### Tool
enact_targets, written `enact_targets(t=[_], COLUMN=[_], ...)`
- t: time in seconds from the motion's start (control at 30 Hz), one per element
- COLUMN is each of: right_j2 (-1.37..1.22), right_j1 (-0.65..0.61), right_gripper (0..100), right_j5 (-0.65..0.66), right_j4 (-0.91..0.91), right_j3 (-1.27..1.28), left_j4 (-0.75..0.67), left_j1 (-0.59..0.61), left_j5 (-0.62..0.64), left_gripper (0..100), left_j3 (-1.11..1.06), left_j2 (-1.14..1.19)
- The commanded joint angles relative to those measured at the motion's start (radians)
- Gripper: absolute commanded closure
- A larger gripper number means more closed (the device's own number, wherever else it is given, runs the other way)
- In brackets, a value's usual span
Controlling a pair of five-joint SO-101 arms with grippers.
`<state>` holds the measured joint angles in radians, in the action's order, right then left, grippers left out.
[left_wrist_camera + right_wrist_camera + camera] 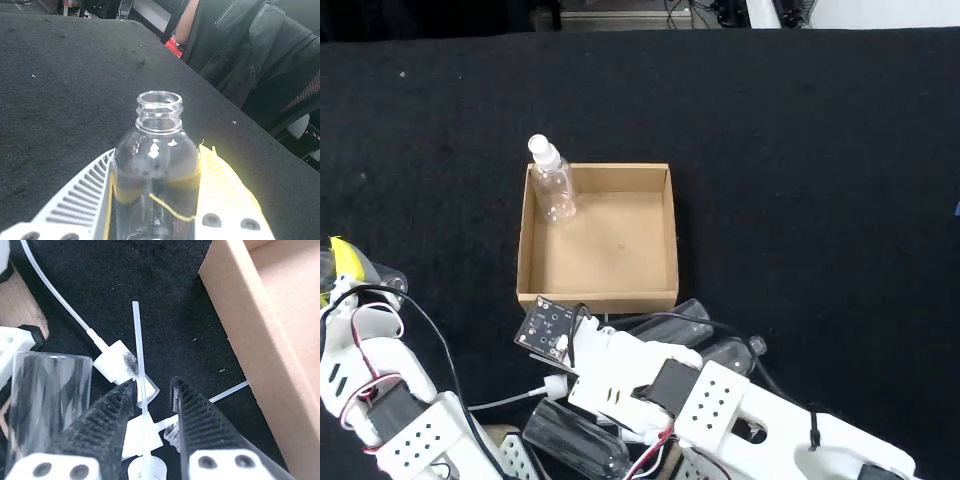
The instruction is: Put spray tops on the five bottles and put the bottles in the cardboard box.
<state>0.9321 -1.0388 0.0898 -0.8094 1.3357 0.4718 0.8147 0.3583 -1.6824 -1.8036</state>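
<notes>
**High view:** black cloth-covered surface (800, 150) w/ an open square cardboard box (598, 299) at mid-surface. One clear plastic bottle w/ white spray top (553, 188) stands in the box's far-left corner, long axis vertical, top up. Between the box and the near edge, the white R arm (720, 400) lies over loose clear bottles. One flat-lying clear bottle (575, 438) is by the near edge, its long axis slanting across. Two half-hidden clear bottles (692, 318) lie just off the box's near wall; can't tell which way they point. A loose white spray top w/ thin tube (552, 385) lies beside the arm, tube trailing toward the left edge. The yellow-taped L hand (344, 262) sits at the left edge. Beyond the far edge is a strip of room w/ cables and gear (650, 12).

**Left wrist view:** L hand is clamped on an uncapped clear bottle (159, 107), w/ white ribbed fingers (220, 175) pressing both sides of its body. Its long axis runs in line w/ the hand, open mouth pointing away from the wrist, over bare black cloth toward an edge. The room past that edge is dim.

**Right wrist view:** R hand (154, 385) is low over the cloth, box wall close alongside. A thin clear tube (138, 340) runs along the hand's midline, pointing away from the wrist. Can't tell whether the hand grips it. The loose white spray top lies on its side just past the hand. The flat-lying clear bottle's base is right beside the hand. A bare wood patch (17, 310) shows past the cloth.
</notes>
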Motion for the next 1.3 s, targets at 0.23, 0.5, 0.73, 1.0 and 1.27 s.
enact_targets(t=[0.23, 0.5, 0.73, 1.0, 1.27], right_j2=[-0.176, -0.182, -0.18, -0.18, -0.05], right_j1=[-0.018, -0.018, -0.011, 0.029, 0.11], right_gripper=[90.3, 90.3, 99.0, 98.8, 98.8], right_j5=[0.005, 0.005, 0.008, 0.008, 0.068], right_j4=[0.038, 0.035, 0.02, -0.021, -0.172], right_j3=[-0.088, -0.091, -0.12, -0.156, -0.186], left_j4=[-0.015, -0.015, -0.015, -0.015, -0.015], left_j1=[-0.012, -0.01, -0.008, -0.008, -0.005], left_j5=[0.003, 0.003, 0.003, 0.003, 0.003], left_gripper=[97, 97, 97, 97, 97], left_j3=[-0.016, -0.016, -0.016, -0.016, -0.016], left_j2=[-0.014, -0.014, -0.014, -0.014, -0.014])
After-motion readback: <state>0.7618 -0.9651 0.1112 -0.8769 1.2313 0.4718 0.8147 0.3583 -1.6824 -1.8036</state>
